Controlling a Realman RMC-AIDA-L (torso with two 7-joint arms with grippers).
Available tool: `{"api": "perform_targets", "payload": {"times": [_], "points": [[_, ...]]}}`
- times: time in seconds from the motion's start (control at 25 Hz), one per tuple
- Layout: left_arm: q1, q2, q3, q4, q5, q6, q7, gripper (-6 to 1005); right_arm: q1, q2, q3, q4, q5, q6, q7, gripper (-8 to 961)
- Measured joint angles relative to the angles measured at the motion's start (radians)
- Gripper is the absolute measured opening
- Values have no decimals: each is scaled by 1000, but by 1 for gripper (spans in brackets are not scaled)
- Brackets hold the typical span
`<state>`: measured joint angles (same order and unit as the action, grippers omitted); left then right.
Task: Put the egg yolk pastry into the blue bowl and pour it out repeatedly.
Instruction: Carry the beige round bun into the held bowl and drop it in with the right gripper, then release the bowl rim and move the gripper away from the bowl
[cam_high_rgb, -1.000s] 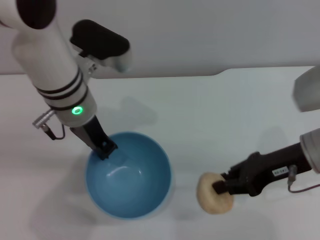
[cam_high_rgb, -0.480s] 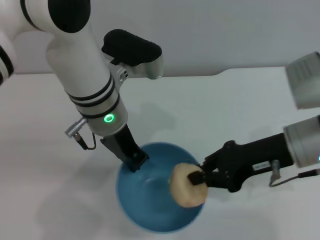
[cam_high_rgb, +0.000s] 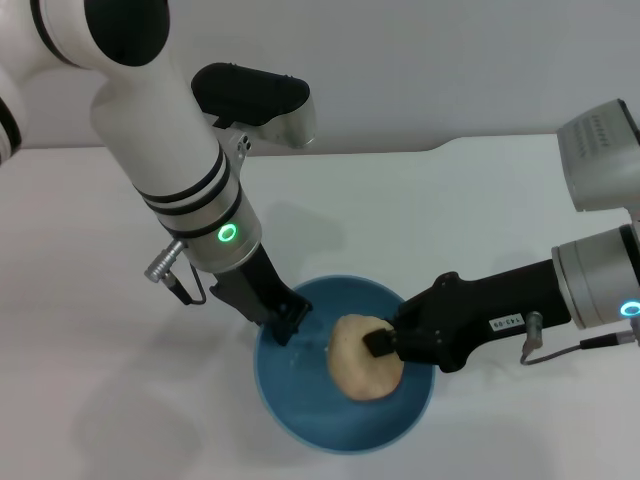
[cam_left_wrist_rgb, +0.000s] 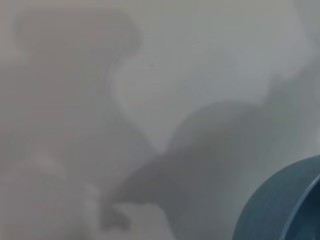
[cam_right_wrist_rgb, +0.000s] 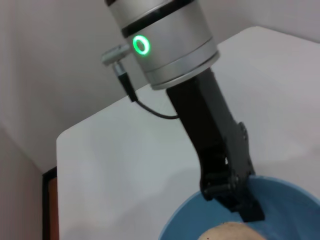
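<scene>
Hanging directly over the hollow of the bowl (cam_high_rgb: 345, 375), the pastry (cam_high_rgb: 363, 357) is clamped in the right tool (cam_high_rgb: 378, 343), while the bowl's far-left rim is pinched by the left tool (cam_high_rgb: 284, 326) on the surface (cam_high_rgb: 480, 210).

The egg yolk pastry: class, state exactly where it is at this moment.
In the head view the egg yolk pastry is over the inside of the blue bowl, gripped by the right gripper, with the left gripper clamped on the bowl's far-left rim.
</scene>
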<state>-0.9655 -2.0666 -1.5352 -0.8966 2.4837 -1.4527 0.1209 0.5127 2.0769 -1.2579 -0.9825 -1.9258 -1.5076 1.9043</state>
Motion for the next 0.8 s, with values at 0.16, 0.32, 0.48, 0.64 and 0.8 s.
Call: {"api": "perform_targets", "payload": {"times": [0.16,0.32,0.48,0.64,0.8], "points": [[3,1,0,-7,-12,-5,2,30,1,-2,5,18,0,8,21,46],[3,2,0,-3,-34,-5,12,30,0,-5,4,22,1,-13,27,99],[5,3,0,-1,-37,-7,15,31,-12,-6,68,13,11,-37,32,290],[15,4,4,0,-38,-9,22,31,-19,-8,161,3,27,-82,24,439],[27,1,21,0,-46,-13,34,30,-51,-7,339,7,87,-59,-3,513]]}}
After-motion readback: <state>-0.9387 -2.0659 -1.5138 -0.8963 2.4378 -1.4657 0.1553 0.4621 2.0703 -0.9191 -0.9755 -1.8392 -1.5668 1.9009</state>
